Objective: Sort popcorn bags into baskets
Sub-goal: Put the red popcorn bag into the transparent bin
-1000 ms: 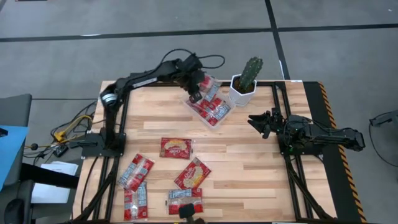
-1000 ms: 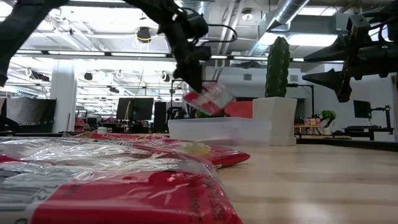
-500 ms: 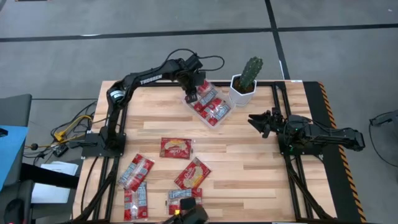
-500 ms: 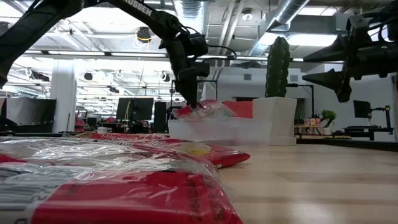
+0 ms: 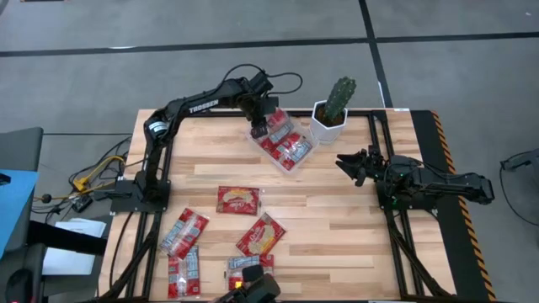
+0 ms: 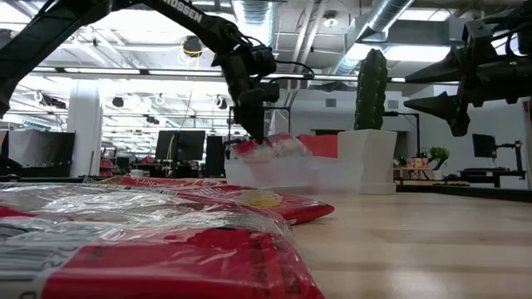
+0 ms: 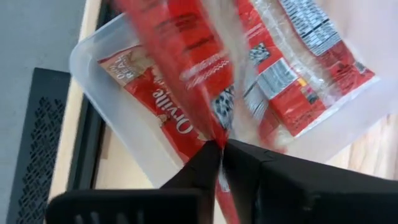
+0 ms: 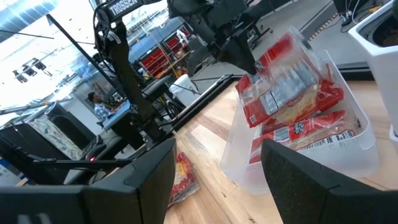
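Note:
My left gripper (image 5: 260, 130) is at the far side of the table, over the far-left end of the clear tub (image 5: 287, 170), and holds a red popcorn bag (image 7: 180, 56). The bag hangs over the other packets in the tub (image 6: 291, 176). Several more red bags lie flat on the near part of the table, such as one bag (image 5: 238, 199) and another (image 5: 260, 234). My right gripper (image 5: 344, 162) is open and empty, raised above the table to the right of the tub; it also shows in the low view (image 6: 409, 89). My left gripper pinches the bag's edge (image 7: 214, 138) between its two fingers, at the end nearest the tub's left wall. The fingers point steeply down from above (image 6: 254, 139). The bag stretches away from the fingers across the tub, its far part above the packets there (image 8: 280, 68).
A white faceted pot with a green cactus (image 5: 330, 118) stands right beside the tub's far right end. Black frame rails run along the table's left and right sides. Bare wood lies between the tub and the loose bags.
My left gripper has come down with the bag but is still above the tub. The bag hung tilted above the tub a second ago; now it is lower, still held tilted over the packets. The gripper is starting to open.

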